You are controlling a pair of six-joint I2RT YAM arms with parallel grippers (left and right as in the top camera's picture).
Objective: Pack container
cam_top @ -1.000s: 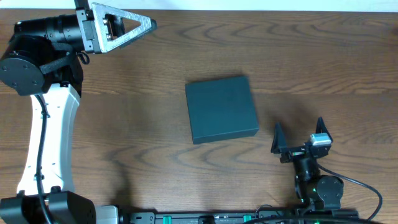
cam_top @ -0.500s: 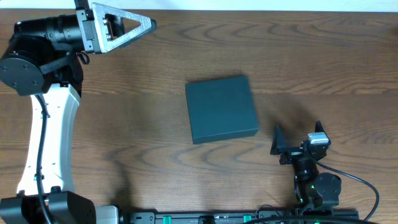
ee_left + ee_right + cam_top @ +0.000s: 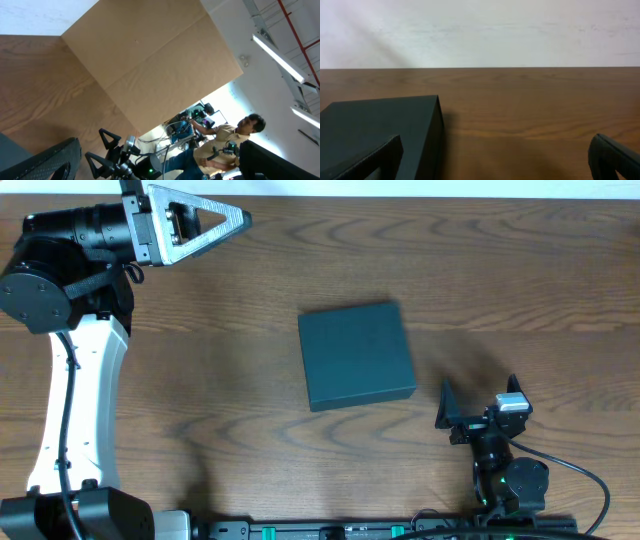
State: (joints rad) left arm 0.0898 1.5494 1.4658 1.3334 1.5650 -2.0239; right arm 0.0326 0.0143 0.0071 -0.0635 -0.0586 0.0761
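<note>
The dark teal container (image 3: pixel 357 356) lies closed and flat in the middle of the wooden table. It fills the lower left of the right wrist view (image 3: pixel 380 125). My right gripper (image 3: pixel 480 392) is open and empty, low over the table just right of and in front of the container, pointing along its right side. In its own view (image 3: pixel 492 160) the left finger overlaps the container. My left gripper (image 3: pixel 240 218) is raised at the far left corner, well away from the container. In its own view (image 3: pixel 160 162) the jaws stand wide apart and empty.
A brown cardboard panel (image 3: pixel 150 55) stands beyond the table's edge in the left wrist view. A seated person (image 3: pixel 225 145) and equipment show past it. A white wall (image 3: pixel 480 30) backs the table's far edge. The left arm's white link (image 3: pixel 80 390) lies along the table's left side.
My right arm has hardly moved. The left arm and the container have not moved.
</note>
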